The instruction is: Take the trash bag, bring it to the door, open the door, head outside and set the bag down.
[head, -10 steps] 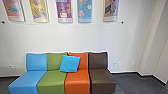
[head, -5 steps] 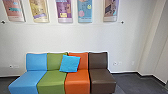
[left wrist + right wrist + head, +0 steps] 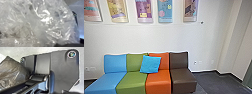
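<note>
Head view: the robot faces a wall (image 3: pixel 121 37) with posters (image 3: pixel 165 10) above four joined seats (image 3: pixel 183 77) – blue, green, orange and brown. A blue cushion (image 3: pixel 150 64) leans across the green and orange backrests. Dark floor (image 3: pixel 214 81) extends past the brown seat.

Left wrist view: the bag (image 3: pixel 41 27), clear and crumpled, lies directly before the camera, close to the left end effector. Its long axis cannot be determined. The opening of this end effector, and whether it grips the bag, cannot be told.

Right wrist view: brownish, creased plastic, probably part of the bag, lies beside the robot's dark plate (image 3: pixel 63 69). The state of the right end effector cannot be told. The left arm appears nearer the bag – the probable carrying side, if the carry is under way.
</note>
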